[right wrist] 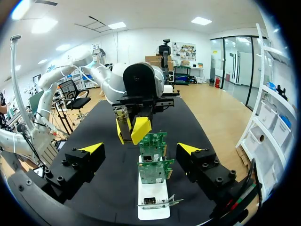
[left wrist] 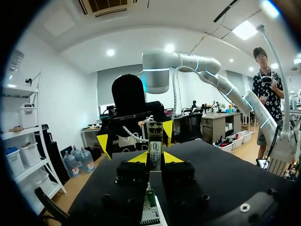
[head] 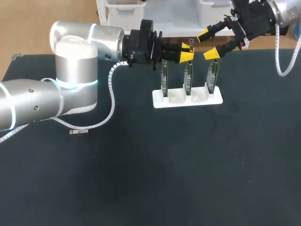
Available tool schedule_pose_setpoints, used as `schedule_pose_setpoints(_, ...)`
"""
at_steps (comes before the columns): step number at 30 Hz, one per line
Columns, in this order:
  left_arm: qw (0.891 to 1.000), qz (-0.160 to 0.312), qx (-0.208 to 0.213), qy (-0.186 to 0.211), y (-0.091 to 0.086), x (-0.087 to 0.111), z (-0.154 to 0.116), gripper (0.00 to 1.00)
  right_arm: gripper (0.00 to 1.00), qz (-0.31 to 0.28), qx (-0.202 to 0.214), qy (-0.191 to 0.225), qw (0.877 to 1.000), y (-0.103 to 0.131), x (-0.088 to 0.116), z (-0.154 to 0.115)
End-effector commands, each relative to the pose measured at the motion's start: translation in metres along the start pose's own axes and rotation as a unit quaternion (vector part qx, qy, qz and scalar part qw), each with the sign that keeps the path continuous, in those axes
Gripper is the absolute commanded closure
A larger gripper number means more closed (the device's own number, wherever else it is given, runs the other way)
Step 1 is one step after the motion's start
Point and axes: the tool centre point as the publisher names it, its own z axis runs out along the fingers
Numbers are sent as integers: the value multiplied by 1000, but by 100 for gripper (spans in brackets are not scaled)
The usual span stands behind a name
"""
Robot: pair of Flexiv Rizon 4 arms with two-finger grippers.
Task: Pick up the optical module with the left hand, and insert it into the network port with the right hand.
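My left gripper (head: 187, 52) hovers above the middle card of the stand and is shut on the optical module (left wrist: 155, 147), a slim silver block that points up between its yellow tips (left wrist: 139, 158). Three green network cards (head: 187, 77) stand upright in a white holder (head: 188, 100). My right gripper (head: 207, 44) hangs just right of the left one, above the right-hand card (head: 214, 75), fingers wide open and holding nothing. In the right wrist view the cards (right wrist: 154, 169) line up between its open fingers (right wrist: 92, 149), with the left gripper (right wrist: 134, 131) just beyond them.
A small metal piece (head: 78, 132) lies on the dark table (head: 155, 179) under my left arm. The white holder sits near the table's far edge.
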Motion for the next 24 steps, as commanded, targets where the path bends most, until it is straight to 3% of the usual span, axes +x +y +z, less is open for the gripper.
schedule_pose_setpoints(1, 1000, 1, -10, 3, -5, -4, -1, 100, 0, 0, 2, 0, 1000, 2, 0, 0)
schedule_pose_setpoints(24, 999, -32, -14, 2, 14, -1, 2, 100, 0, 0, 2, 0, 1000, 2, 0, 0)
